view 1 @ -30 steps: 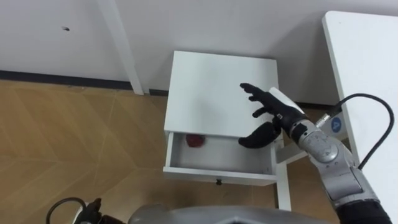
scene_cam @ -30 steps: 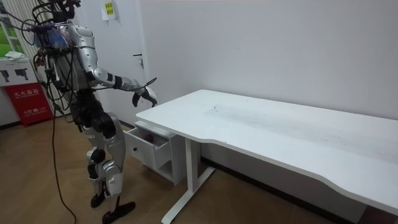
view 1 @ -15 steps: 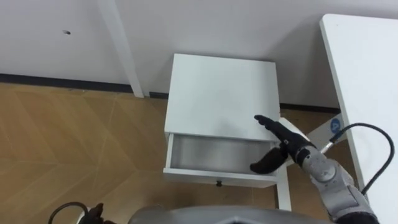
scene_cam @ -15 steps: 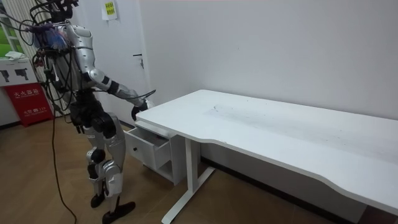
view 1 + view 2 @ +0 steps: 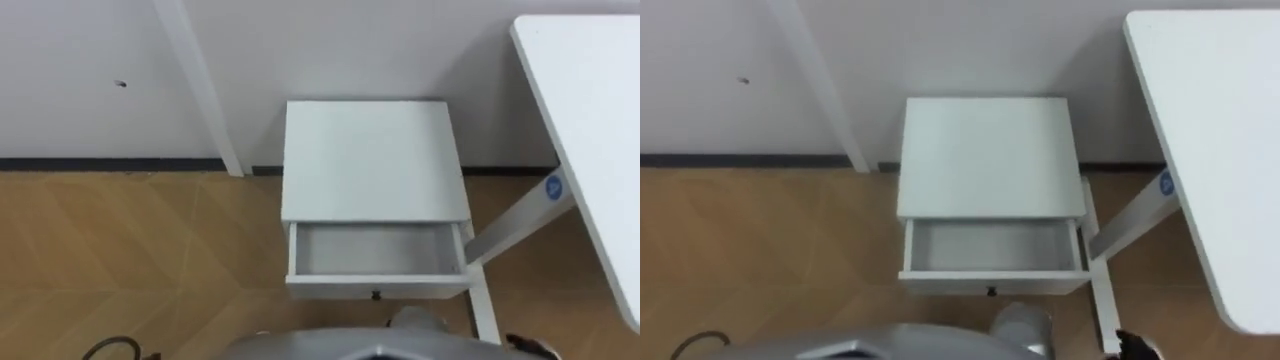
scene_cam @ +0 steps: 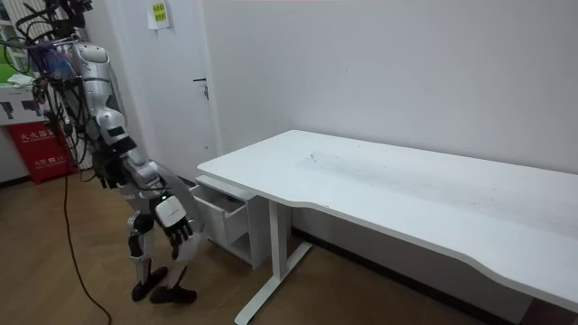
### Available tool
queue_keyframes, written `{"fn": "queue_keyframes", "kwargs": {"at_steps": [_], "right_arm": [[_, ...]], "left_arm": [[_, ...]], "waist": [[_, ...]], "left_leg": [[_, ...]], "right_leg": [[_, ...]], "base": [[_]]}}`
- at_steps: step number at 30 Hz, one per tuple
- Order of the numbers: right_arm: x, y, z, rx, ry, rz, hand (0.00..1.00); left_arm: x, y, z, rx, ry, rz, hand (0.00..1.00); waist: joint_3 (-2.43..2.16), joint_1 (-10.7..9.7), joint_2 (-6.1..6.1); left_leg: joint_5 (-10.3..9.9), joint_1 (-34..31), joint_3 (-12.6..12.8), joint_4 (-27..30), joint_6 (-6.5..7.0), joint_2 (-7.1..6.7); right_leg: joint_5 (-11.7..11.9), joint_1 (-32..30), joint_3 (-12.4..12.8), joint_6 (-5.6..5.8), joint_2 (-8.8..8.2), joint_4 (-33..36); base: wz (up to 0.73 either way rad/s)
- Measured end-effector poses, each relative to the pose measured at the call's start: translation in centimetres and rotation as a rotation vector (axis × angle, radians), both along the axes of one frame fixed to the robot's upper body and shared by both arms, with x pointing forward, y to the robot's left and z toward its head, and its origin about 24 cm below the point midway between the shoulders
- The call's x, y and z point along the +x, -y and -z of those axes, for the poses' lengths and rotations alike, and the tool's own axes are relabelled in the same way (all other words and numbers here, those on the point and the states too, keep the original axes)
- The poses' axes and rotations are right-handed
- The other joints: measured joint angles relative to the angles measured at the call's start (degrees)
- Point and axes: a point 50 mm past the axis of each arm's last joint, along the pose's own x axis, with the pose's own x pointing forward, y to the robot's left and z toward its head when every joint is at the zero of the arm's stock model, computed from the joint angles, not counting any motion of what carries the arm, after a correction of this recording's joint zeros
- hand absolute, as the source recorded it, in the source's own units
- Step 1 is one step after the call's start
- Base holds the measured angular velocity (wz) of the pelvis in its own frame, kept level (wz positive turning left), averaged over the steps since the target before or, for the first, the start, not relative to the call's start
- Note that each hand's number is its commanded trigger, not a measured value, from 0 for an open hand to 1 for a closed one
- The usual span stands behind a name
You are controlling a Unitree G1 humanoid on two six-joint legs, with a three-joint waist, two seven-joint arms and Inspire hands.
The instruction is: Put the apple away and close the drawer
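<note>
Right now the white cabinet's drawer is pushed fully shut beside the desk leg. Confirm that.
Not shut. The left eye view shows the drawer pulled out from the white cabinet, standing open beside the desk leg.

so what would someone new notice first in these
The open drawer of the white cabinet against the wall, straight before the robot. To its right runs the big white desk, and in the room view the right hand hangs open near the drawer front.

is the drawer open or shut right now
Open: the drawer is pulled out from the white nightstand, its inside visible from above.
</note>
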Motion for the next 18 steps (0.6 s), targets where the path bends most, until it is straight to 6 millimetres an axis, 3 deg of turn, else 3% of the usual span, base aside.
{"fn": "queue_keyframes", "kwargs": {"at_steps": [1, 2, 4, 7, 10, 12, 15, 17, 18], "right_arm": [[-0.8, -0.2, 0.1, 0.017, -0.015, 0.029, 0.00], [-1.1, -0.2, 0.1, 0.022, -0.017, 0.037, 0.00], [-2.4, -0.4, 0.1, 0.034, -0.043, 0.078, 0.00], [-3.3, -0.9, 0.2, 0.050, -0.067, 0.135, 0.00], [-3.8, -1.0, 0.2, 0.032, -0.062, 0.193, 0.00], [-3.4, -0.8, 0.2, 0.021, -0.038, 0.231, 0.00], [-2.7, -0.6, 0.2, 0.007, -0.008, 0.274, 0.00], [-2.4, -0.5, 0.2, 0.006, 0.005, 0.286, 0.00], [-2.4, -0.5, 0.2, 0.005, 0.001, 0.294, 0.00]], "left_arm": [[0.0, -0.6, -0.2, 0.018, -0.002, 0.001, 0.00], [0.1, -1.0, -0.3, 0.026, -0.001, 0.000, 0.00], [0.9, -1.7, -0.5, 0.054, -0.002, -0.009, 0.00], [0.9, -2.2, -0.7, 0.068, -0.040, -0.016, 0.00], [0.5, -2.0, -0.6, 0.067, -0.081, -0.009, 0.00], [0.2, -1.9, -0.5, 0.066, -0.105, -0.008, 0.00], [-0.4, -1.8, -0.5, 0.066, -0.118, -0.012, 0.00], [-0.6, -1.8, -0.5, 0.066, -0.124, -0.015, 0.00], [-1.0, -1.8, -0.5, 0.064, -0.128, -0.030, 0.00]], "waist": [[-0.15, -0.07, -0.01], [-0.12, -0.09, 0.14], [-0.11, -0.23, 1.04], [-0.12, -1.11, 1.58], [-0.07, -1.42, 1.70], [-0.05, -1.56, 1.66], [-0.08, -1.28, 1.75], [-0.09, -1.34, 1.61], [0.04, -1.40, 1.27]], "left_leg": [[-0.73, -0.77, 0.60, 1.43, 0.40, 0.51], [-0.91, -1.61, 0.69, 2.31, 0.43, 0.96], [-1.32, -4.44, 1.16, 5.21, 0.84, 3.92], [-1.71, -4.86, 0.50, 6.36, 1.08, 6.34], [-2.85, -4.80, -0.33, 8.29, 1.25, 7.69], [-3.61, -5.19, -0.82, 9.59, 1.67, 7.77], [-4.41, -5.84, -0.90, 10.65, 2.37, 7.06], [-4.52, -6.22, -0.88, 10.64, 2.58, 5.99], [-4.54, -6.23, -0.96, 10.45, 2.53, 5.08]], "right_leg": [[-1.22, -6.48, 1.00, -1.00, 0.70, 12.82], [-2.25, -9.73, 0.99, -1.03, 1.10, 19.74], [-6.92, -22.59, -0.98, -1.23, 4.69, 39.74], [-11.37, -35.35, -4.46, -1.42, 5.28, 48.57], [-12.82, -41.77, -4.25, -1.33, 4.24, 51.79], [-13.15, -40.90, -3.88, -1.32, 3.26, 51.65], [-13.12, -34.47, -2.11, -1.29, 2.32, 49.47], [-12.97, -29.09, -0.73, -0.98, 1.47, 44.59], [-12.87, -24.73, -0.08, -0.76, 0.62, 38.72]], "base": [[-0.34], [-0.30], [-0.12], [0.00], [0.15], [0.08], [0.02], [0.03], [0.11]]}}
